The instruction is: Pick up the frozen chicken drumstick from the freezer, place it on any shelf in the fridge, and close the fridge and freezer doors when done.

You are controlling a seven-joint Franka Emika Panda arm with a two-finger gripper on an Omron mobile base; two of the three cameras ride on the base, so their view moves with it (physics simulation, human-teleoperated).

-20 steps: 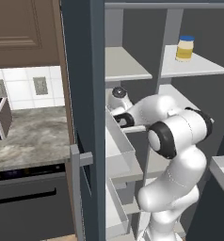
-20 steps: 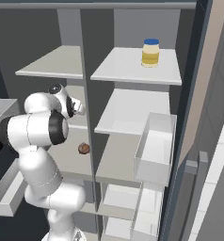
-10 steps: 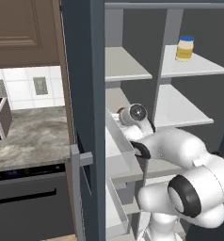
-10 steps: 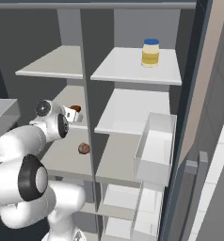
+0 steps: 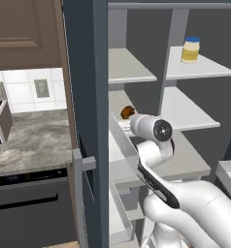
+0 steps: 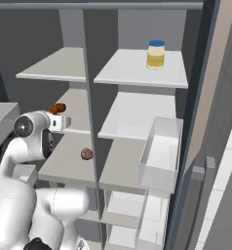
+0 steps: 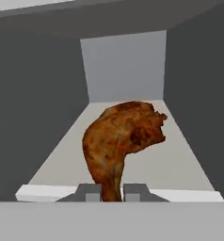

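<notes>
1. Landmark: the yellow blue-lidded jar (image 6: 156, 54), standing on the top shelf of the fridge (image 6: 137, 114), the right-hand half of the unit.

2. Progress, as judged: the pick-up looks done. The frozen chicken drumstick (image 7: 121, 141) is clamped in the gripper (image 7: 111, 192) and sits clear of the shelf surface behind it in the hand view. Left to do: carry it across the centre divider, set it on a fridge shelf, shut both doors.

3. Where the drumstick is: in the freezer (image 6: 69, 112), the half left of the jar's half. In the right base view it shows as a small reddish-brown piece (image 6: 57, 108) at the front of the middle shelf, one level below the jar's shelf and well to the left of it. In the left base view it sits (image 5: 127, 112) just above the white wrist.

4. Fingers (image 7: 135, 192): drawn nearly together, clamped on the narrow bone end of the drumstick; the meaty end rises above them.

5. A rounder tan-brown lump (image 6: 87, 154) lies on the freezer shelf two levels down from the jar. Not the target; untouched.

6. Doors: both stand open. The freezer door (image 5: 86, 106) swings out at the left, away from the jar; the fridge door (image 6: 208, 141) with its white bin stands to the jar's right.
</notes>
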